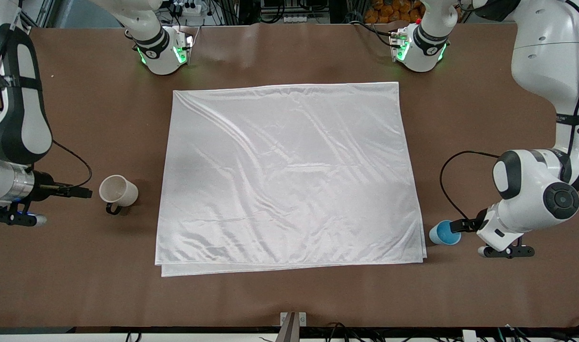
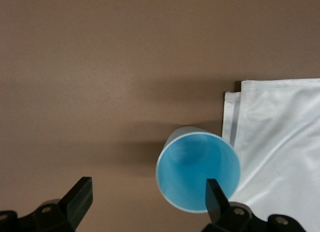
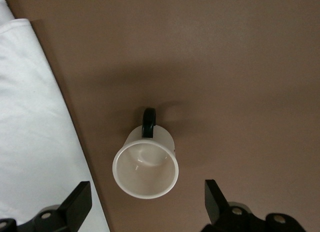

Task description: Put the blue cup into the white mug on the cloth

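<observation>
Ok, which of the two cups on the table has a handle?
The white mug, standing on the bare table toward the right arm's end, has a small black loop handle. The blue cup, beside the cloth by the left gripper, has none.

On my brown table (image 1: pixel 289 299) I count three loose things: one large shiny white satin-like cloth (image 1: pixel 289 175), wrinkled and folded double; one cream-white ceramic mug (image 1: pixel 118 191) with a black loop handle, just beside the cloth toward my right arm's end; and one small handleless light-blue cup (image 1: pixel 444 232), just beside the cloth toward my left arm's end. One of each, no duplicates.
</observation>
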Robot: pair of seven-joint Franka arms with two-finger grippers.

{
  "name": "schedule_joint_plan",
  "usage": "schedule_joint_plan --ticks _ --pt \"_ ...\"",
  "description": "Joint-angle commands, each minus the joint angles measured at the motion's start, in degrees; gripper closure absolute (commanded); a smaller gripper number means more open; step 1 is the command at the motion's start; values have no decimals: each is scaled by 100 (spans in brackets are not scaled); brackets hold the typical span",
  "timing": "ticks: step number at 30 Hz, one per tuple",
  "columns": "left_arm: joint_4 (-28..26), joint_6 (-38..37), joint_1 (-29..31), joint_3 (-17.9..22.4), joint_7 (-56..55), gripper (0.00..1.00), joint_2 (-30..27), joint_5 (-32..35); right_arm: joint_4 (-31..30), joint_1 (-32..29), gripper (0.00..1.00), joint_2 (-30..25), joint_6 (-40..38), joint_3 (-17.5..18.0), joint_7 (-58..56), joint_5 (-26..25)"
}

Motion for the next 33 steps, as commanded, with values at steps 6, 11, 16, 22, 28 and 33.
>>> schedule_joint_plan --ticks 6,11,16,22,28,33 --pt "87 274 -25 13 -40 0 251 -80 143 -47 0 563 301 54 -2 254" --pt "61 345 -8 4 -48 0 313 -98 134 -20 0 669 459 54 -11 290" --pt "35 389 -17 4 -48 0 356 -98 134 -20 0 870 600 63 7 307" --pt "26 406 -17 4 -48 36 418 -98 134 -20 0 1064 758 63 -2 518" --pt "35 503 -26 13 -57 88 506 -89 134 -29 0 1249 916 63 -2 597" --pt "43 678 -17 13 -75 100 594 -72 134 -29 2 1328 960 63 -2 597"
